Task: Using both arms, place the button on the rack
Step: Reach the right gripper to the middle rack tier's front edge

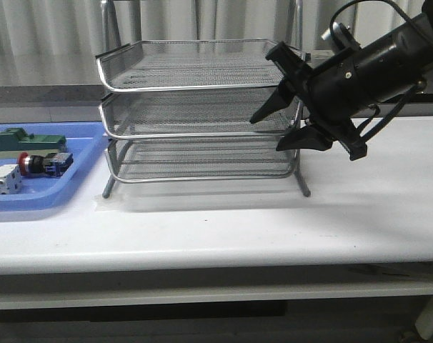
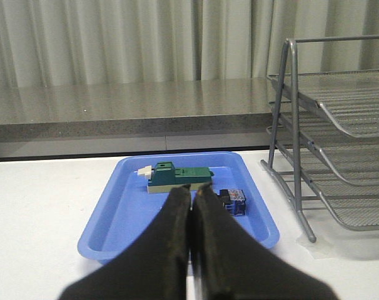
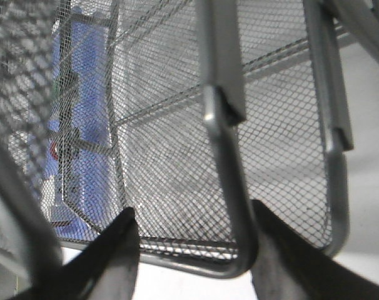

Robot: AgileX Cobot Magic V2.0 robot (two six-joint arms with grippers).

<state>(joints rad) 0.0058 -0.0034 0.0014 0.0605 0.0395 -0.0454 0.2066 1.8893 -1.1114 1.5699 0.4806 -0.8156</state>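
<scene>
White table [image 1: 224, 229] fills the lower half of the front view, its near edge closest to the camera. At the centre stands the rack [image 1: 202, 114], a silver wire-mesh stack of three trays on metal legs. At the far left edge sits a blue tray [image 1: 84, 168] holding the button [image 1: 43, 163], with its red cap, black body and blue rear block. Just behind it lies a green block [image 1: 27, 141], and a white block [image 1: 3, 179] sits at the tray's lower left.

From the upper right, the black right gripper [image 1: 279, 130] reaches toward the rack's right side at the height of the middle tray. Its fingers are spread apart and hold nothing. The right wrist view shows them on either side of a rounded wire corner of the rack, not yet closed on it.

The left gripper [image 2: 192, 199] appears only in its own wrist view, at bottom centre. Its two dark fingers are pressed together with nothing between them, pointing at the blue tray, where the button shows just past the fingertips.

The task looks to be at an early stage: the button is in the blue tray, unheld, and no tray of the rack carries anything. Picking it up and setting it on the rack remain to be done.

No brands, labels or readable writing are visible.
</scene>
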